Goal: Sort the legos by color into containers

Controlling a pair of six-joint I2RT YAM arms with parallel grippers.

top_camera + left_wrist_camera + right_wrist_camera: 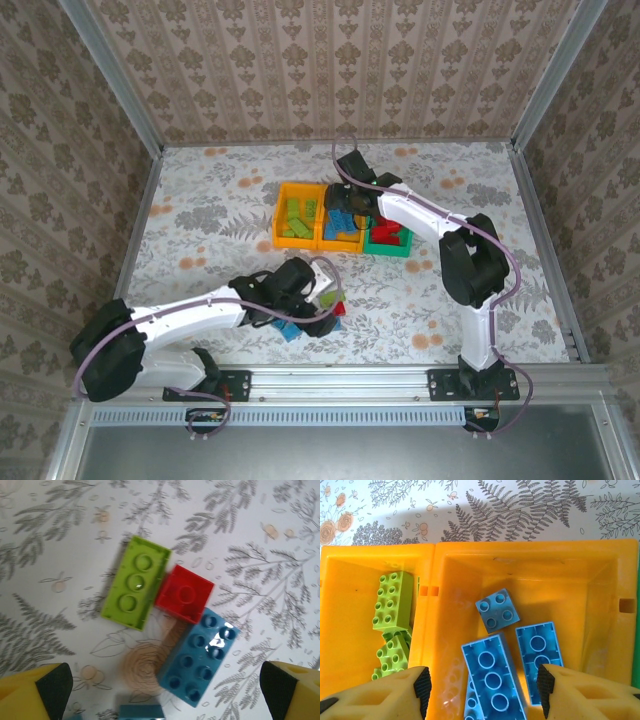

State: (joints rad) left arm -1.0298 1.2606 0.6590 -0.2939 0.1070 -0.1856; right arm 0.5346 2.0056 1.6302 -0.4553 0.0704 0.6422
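my left gripper [165, 695] is hanging wide open over a lime brick [136, 582], a red brick [184, 594] and a blue brick [199, 656], bunched together near the near edge of the table [50, 555]. my right gripper [484, 687] is hovering, released, above the middle orange bin [530, 560] holding blue bricks [493, 680]; lime bricks [391, 600] are lying in the left orange bin [350, 580].

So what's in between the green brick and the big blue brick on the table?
A small red brick, seen in the left wrist view. It sits against the green brick and the blue brick.
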